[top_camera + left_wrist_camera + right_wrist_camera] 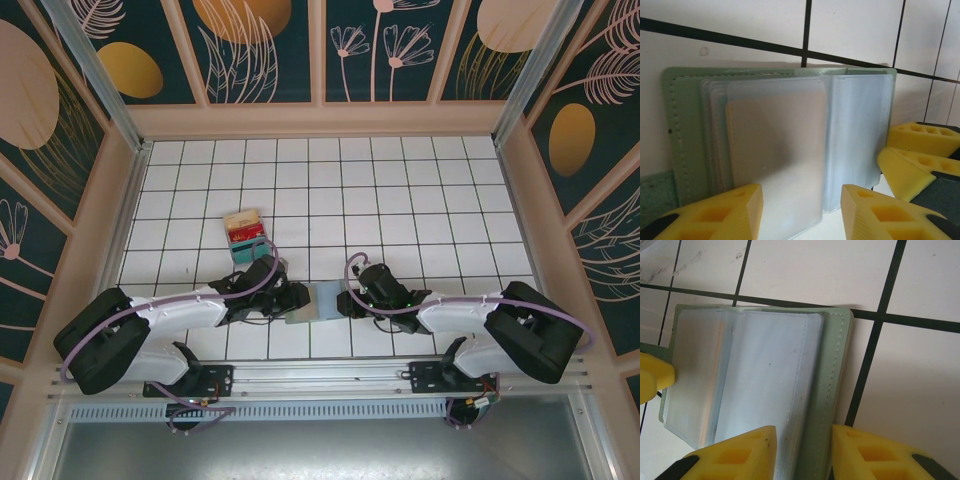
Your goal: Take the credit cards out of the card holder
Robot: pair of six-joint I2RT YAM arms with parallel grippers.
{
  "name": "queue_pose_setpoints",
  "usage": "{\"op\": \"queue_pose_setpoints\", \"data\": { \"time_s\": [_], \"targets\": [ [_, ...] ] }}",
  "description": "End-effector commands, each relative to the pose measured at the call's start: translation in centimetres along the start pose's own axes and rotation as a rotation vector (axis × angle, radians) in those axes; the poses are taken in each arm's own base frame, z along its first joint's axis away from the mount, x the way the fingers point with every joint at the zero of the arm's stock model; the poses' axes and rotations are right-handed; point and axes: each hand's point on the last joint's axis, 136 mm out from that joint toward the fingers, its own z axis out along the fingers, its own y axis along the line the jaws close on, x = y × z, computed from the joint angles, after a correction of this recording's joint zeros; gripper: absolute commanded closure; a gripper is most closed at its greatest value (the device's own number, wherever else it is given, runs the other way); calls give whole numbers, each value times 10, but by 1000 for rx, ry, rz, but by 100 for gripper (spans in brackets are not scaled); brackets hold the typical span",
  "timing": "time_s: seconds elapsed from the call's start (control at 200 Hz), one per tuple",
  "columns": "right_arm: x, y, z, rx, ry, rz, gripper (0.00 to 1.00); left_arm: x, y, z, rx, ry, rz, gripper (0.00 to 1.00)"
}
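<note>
Down at the near edge, the left arm and the right arm both reach inward over the white tiled table and meet at its front middle. That's where the card holder lies, grey-green and opened flat, right between the two wrists. Farther back and to the left, well apart from it, sits a small stack of cards in tan, red and teal.

Now the left gripper: its jaws are parted, with the yellow fingers on either side of a clear sleeve's lower edge and clamped on nothing. Inside that sleeve is a pale tan credit card, tucked in and not out yet, over the leaf nearer this gripper.

The right gripper is parted too. Its fingers straddle the stitched edge of the other leaf with nothing pinched — whether they press down on it, I cannot tell.
</note>
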Motion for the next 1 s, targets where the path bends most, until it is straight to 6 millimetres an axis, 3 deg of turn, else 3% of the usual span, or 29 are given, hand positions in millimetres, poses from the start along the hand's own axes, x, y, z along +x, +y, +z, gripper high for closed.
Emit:
{"op": "queue_pose_setpoints", "data": {
  "time_s": [0.0, 0.275, 0.521, 0.811, 0.996],
  "targets": [
    [0, 4, 5, -4, 14, 10, 65, -3, -23, -1, 71, 2, 20, 53],
    [0, 4, 5, -5, 14, 10, 65, -10, -3, -13, -31, -66, 12, 53],
    [1, 4, 6, -4, 20, 15, 65, -3, 13, -6, -93, -30, 5, 54],
    [1, 4, 6, -5, 18, 12, 65, -2, 19, -3, -124, -23, 9, 54],
    [1, 4, 6, -5, 20, 13, 65, -1, 11, -1, -90, -11, 9, 53]
  ]
}}
